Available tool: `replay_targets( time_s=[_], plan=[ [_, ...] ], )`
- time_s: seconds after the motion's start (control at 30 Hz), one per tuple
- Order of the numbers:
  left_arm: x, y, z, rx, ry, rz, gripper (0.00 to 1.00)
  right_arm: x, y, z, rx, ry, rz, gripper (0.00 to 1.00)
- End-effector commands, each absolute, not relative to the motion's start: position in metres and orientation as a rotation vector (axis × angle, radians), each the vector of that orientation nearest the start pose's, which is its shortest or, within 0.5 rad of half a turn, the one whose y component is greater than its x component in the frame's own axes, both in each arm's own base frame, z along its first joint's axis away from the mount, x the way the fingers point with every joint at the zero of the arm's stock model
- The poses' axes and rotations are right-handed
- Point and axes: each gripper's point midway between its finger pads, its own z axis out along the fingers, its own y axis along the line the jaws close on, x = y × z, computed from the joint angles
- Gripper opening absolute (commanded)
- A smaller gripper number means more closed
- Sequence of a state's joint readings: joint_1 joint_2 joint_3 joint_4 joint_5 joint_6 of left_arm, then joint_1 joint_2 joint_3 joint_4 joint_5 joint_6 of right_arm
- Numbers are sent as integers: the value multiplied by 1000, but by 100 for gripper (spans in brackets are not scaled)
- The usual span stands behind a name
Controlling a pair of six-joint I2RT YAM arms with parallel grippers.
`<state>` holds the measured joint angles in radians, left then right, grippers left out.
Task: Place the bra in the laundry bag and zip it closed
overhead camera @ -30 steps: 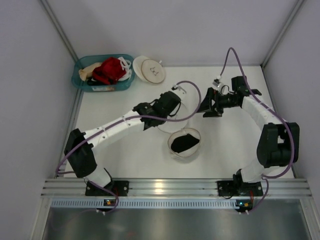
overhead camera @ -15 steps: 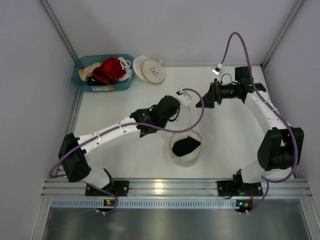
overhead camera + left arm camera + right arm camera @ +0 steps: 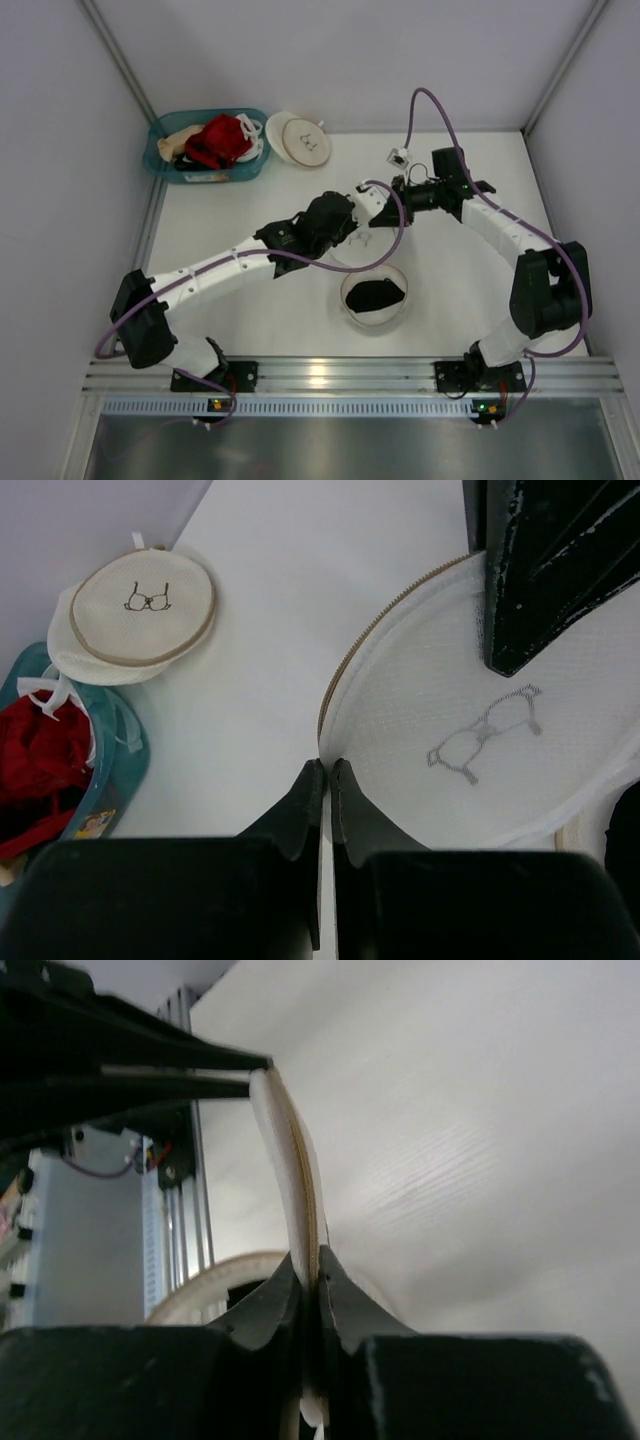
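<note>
From above: reaches with the left arm (image 3: 240,262) on a long diagonal from the near-left base to mid-table; bends the right arm (image 3: 505,228) up and back leftward to meet it just beyond the laundry bag (image 3: 398,312). Open round half flat on the table, black bra (image 3: 375,294) bunched inside. At far left, a teal basket (image 3: 205,176) with a red garment (image 3: 218,140) and a beige garment (image 3: 182,138) in it, and a tan-rimmed round bag (image 3: 300,140) just beside. From the left wrist: pinches the left gripper (image 3: 325,780) tight on the near rim of the bag's lid (image 3: 400,710), a small bra drawing (image 3: 485,730) on the mesh, the right arm's dark fingers (image 3: 540,580) on the far rim. From the right wrist: clamps the right gripper (image 3: 310,1278) tight on the same lid, seen edge-on, zip tape along it, the left arm's fingers (image 3: 150,1060) at its far end.
</note>
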<state>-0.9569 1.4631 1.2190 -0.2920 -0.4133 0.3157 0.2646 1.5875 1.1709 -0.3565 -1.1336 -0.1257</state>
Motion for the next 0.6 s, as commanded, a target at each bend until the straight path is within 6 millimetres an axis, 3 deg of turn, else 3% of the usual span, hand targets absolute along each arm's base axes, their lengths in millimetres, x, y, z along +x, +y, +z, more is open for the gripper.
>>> replay_targets(
  time_s=[0.0,0.07,0.1,0.17,0.2,0.23,0.37,0.4,0.5,0.57],
  plan=[
    [317,-297,266,889,1723,-61,6,310,244,219,-978,1799,1273,0],
    [323,-289,272,836,1754,-77,15,315,239,220,-950,1806,1232,0],
    [326,-285,277,809,1764,-83,28,318,235,227,-926,1798,1206,0],
    [334,-273,290,729,1800,-113,39,328,226,228,-865,1814,1126,0],
    [338,-267,293,700,1813,-123,43,337,218,244,-824,1767,1068,0],
    [341,-263,297,654,1834,-146,51,342,212,241,-788,1773,1018,0],
    [366,-221,300,490,1935,-131,57,371,181,262,-655,1710,758,0],
    [373,-208,298,449,1956,-116,57,373,173,270,-629,1685,711,0],
    [375,-197,290,408,2004,-121,60,374,154,287,-599,1620,568,0],
    [378,-188,285,371,2033,-124,62,366,151,284,-627,1597,536,0]
  ],
)
